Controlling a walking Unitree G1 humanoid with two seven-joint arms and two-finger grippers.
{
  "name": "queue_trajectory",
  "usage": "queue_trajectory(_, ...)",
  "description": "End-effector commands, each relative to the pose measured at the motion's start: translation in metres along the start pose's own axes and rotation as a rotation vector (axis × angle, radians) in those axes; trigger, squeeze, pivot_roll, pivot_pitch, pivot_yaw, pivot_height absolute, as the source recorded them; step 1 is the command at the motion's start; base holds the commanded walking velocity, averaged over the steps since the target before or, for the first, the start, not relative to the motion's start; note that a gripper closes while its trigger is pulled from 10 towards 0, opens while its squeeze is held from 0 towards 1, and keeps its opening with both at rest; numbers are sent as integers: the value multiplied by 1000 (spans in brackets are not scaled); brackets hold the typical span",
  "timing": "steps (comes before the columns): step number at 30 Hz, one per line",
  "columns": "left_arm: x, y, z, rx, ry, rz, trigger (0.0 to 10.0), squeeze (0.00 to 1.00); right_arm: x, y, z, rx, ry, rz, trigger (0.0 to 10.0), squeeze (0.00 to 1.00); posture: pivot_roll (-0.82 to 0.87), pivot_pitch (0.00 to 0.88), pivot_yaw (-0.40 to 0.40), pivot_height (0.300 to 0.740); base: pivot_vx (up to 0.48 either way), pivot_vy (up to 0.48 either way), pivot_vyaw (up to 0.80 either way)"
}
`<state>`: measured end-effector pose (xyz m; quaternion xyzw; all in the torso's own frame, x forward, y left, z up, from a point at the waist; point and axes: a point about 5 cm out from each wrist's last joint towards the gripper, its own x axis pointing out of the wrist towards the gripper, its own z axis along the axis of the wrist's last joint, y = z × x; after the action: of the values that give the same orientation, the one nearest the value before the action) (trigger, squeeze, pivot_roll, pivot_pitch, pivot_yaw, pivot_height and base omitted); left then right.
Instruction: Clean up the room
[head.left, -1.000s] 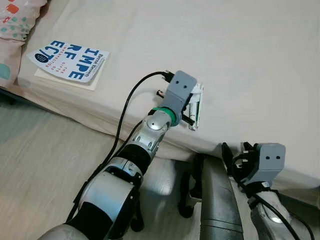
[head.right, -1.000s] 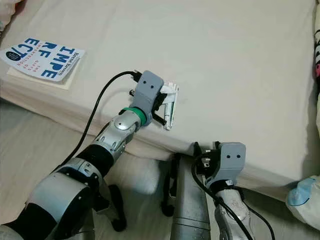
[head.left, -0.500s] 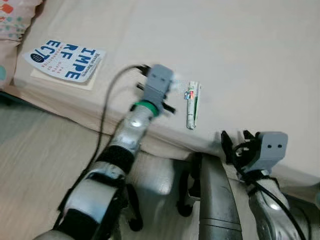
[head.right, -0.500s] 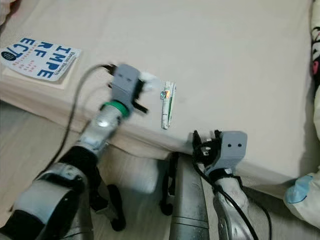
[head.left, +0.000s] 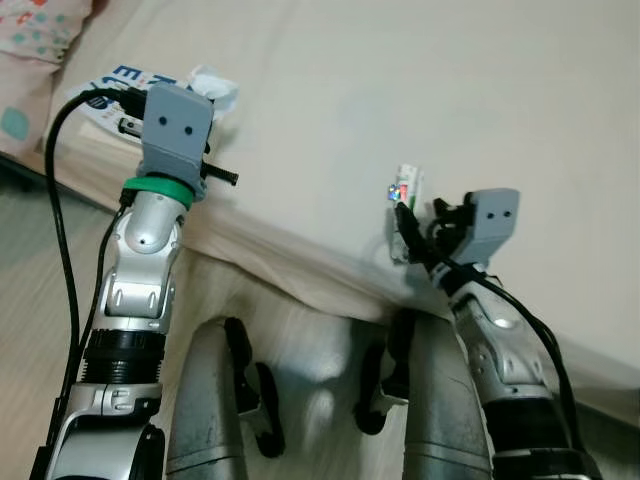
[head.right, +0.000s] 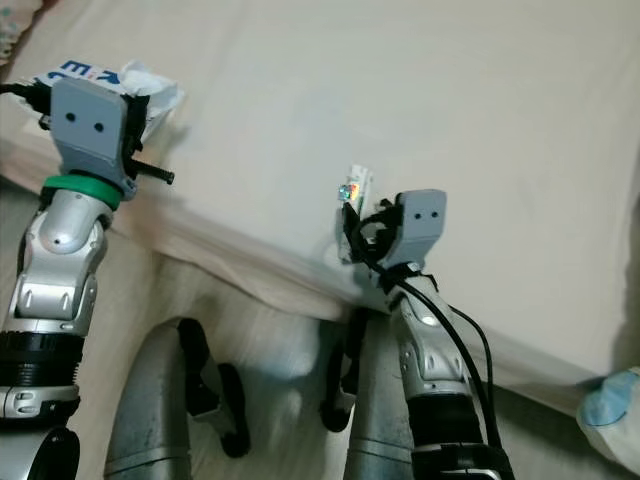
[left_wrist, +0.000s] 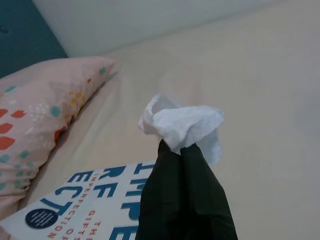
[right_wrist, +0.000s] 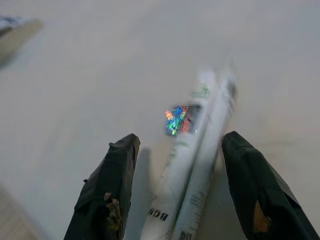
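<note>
The left gripper (left_wrist: 182, 150) is pinching a crumpled tissue (left_wrist: 182, 122); the right gripper (right_wrist: 175, 192) is straddling a white tube (right_wrist: 192, 170), fingers wide.

bare bed (head.left: 480, 90) ahead, book (left_wrist: 85, 200) left

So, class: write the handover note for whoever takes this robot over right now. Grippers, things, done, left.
Left gripper: shut on the white crumpled tissue, held above the book near the pillow.
Right gripper: open, fingers either side of the white tube, which lies near the bed's edge, not yet gripped.
Done: tissue picked up.
Left: grip the tube, then put both away; the book probably needs tidying too.
</note>
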<state>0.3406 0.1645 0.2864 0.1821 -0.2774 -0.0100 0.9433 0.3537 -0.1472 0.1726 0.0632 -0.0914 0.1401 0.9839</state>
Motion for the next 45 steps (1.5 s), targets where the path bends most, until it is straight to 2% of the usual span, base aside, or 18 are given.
queue_trajectory(1, -8, -1, 3, 18, 13, -6, 10000, 0, 0, -1, -22, 66, 91, -7, 10000, 0, 181, 522, 19, 567, 0, 0, 0)
queue_trajectory(2, -8, -1, 3, 18, 13, -6, 10000, 0, 0, -1, -22, 66, 91, -7, 10000, 0, 181, 522, 19, 567, 0, 0, 0)
queue_trajectory(4, -14, -1, 9, 20, 25, -4, 10000, 0, 9, 2, -31, 85, 164, -8, 10000, 0, 203, 534, 13, 567, 0, 0, 0)
queue_trajectory(13, -22, 2, 13, 20, 66, -4, 10000, 0, 16, -4, -43, 77, 261, -87, 10000, 0, 207, 542, 8, 567, 0, 0, 0)
queue_trajectory(14, -23, 2, 14, 17, 74, -5, 10000, 0, 17, -6, -43, 91, 258, -107, 0, 0, 207, 542, 8, 567, 0, 0, 0)
queue_trajectory(18, -25, -1, 14, 10, 94, -9, 10000, 0, 19, -9, -40, 118, 226, -112, 0, 0, 199, 538, 9, 567, 0, 0, 0)
queue_trajectory(24, -25, -8, 13, -7, 110, -15, 10000, 0, 19, -15, -39, 126, 208, -97, 0, 0, 176, 489, -2, 567, 0, 0, 0)
queue_trajectory(29, -27, -14, 10, -59, 141, -14, 10000, 0, 19, -18, -34, 120, 173, -102, 0, 0, 162, 440, -14, 567, 0, 0, 0)
queue_trajectory(31, -29, -17, 5, -125, 189, -15, 10000, 0, 19, -19, -28, 94, 134, -90, 0, 0, 146, 400, -25, 567, 0, 0, 0)
queue_trajectory(32, -29, -17, 5, -125, 189, -15, 10000, 0, 19, -19, -28, 94, 134, -90, 0, 0, 146, 400, -25, 567, 0, 0, 0)
queue_trajectory(34, -36, -23, -5, -222, 266, -26, 10000, 0, 16, -18, -19, 41, 61, -69, 0, 0, 131, 355, -35, 567, 0, 0, 0)
queue_trajectory(36, -36, -23, -5, -222, 266, -26, 10000, 0, 16, -18, -19, 41, 61, -69, 0, 0, 131, 355, -35, 567, 0, 0, 0)
queue_trajectory(38, -53, -29, -19, -321, 361, -42, 10000, 0, 3, -19, -4, -43, -36, -53, 0, 0, 107, 293, -53, 567, 0, 0, 0)
queue_trajectory(41, -61, -32, -26, -367, 407, -39, 10000, 0, -4, -21, 1, -72, -66, -60, 0, 0, 101, 277, -59, 567, 0, 0, 0)
queue_trajectory(42, -70, -33, -34, -413, 448, -28, 10000, 0, -15, -21, 8, -72, -105, -67, 0, 0, 94, 239, -71, 567, 0, 0, 0)
queue_trajectory(43, -76, -33, -39, -435, 469, -18, 10000, 0, -23, -21, 13, -69, -133, -71, 3059, 0, 91, 217, -78, 567, 0, 0, 0)
queue_trajectory(44, -76, -33, -39, -435, 469, -18, 10000, 0, -23, -21, 13, -69, -133, -71, 3059, 0, 91, 217, -78, 567, 0, 0, 0)
queue_trajectory(45, -79, -33, -41, -439, 476, -11, 10000, 0, -29, -20, 17, -85, -155, -67, 7961, 0, 88, 203, -81, 567, 0, 0, 0)
